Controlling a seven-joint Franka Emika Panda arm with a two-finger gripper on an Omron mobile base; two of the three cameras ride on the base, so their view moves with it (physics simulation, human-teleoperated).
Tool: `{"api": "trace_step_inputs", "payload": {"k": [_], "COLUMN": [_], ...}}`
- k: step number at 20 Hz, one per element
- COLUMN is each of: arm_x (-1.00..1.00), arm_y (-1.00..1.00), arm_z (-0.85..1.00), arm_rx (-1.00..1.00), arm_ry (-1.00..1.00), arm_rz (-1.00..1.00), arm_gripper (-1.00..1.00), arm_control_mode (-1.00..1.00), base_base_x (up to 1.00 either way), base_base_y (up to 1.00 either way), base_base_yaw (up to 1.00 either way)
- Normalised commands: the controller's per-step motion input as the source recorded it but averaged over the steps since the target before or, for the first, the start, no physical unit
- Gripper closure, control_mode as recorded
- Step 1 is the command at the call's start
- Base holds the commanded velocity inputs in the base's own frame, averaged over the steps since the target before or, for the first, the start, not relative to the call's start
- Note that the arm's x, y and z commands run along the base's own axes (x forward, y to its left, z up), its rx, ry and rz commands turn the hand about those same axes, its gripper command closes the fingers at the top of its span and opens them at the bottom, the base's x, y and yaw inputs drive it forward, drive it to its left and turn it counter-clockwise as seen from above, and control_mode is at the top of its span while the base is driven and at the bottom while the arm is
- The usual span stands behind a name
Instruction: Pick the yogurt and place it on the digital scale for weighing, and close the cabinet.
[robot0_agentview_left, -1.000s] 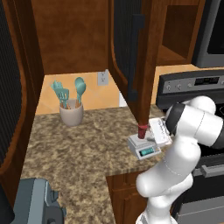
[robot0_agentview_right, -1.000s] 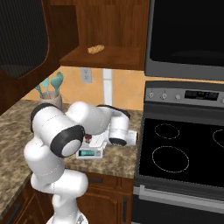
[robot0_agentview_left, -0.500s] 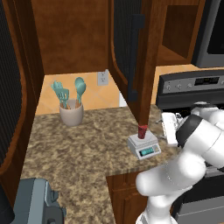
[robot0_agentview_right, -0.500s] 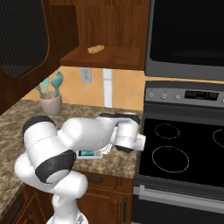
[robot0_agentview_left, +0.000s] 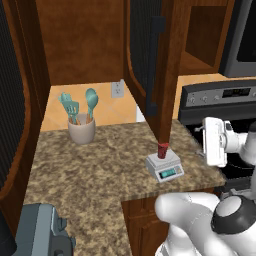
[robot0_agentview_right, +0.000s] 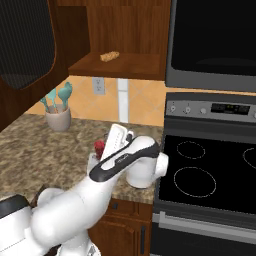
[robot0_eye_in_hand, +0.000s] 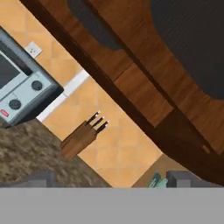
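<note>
Now the yogurt (robot0_agentview_left: 163, 150) is sitting on the digital scale (robot0_agentview_left: 164, 166); gripper (robot0_agentview_left: 215, 142) is swinging away over the counter, fingers spread w/ nothing held. Cabinet (robot0_agentview_left: 155, 65) door's open, closing next.
</note>
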Motion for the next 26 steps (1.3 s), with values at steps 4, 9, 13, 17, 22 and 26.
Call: {"api": "trace_step_inputs", "payload": {"k": [4,9,13,17,22,26], "arm_x": [-0.96,-0.73,-0.39,-0.39,-0.39,-0.54], "arm_y": [0.46,0.62,0.71,0.81,0.89,0.88], "arm_z": [0.99,0.75,0.24,0.42,0.33,0.11], "arm_rx": [-0.07,-0.11,-0.06,0.00,0.00,-0.01], "arm_ry": [-0.42,-0.33,-0.22,-0.16,-0.07,-0.10], "arm_rz": [-0.07,-0.14,-0.25,-0.28,-0.29,-0.44], "arm_gripper": [-1.00,-1.00,-1.00,-1.00,-1.00,-1.00], "arm_control_mode": [-1.00,-1.00,-1.00,-1.00,-1.00,-1.00], "base_base_x": [0.00,0.00,0.00,0.00,0.00,0.00], "base_base_y": [0.00,0.00,0.00,0.00,0.00,0.00], "base_base_yaw": [0.00,0.00,0.00,0.00,0.00,0.00]}}
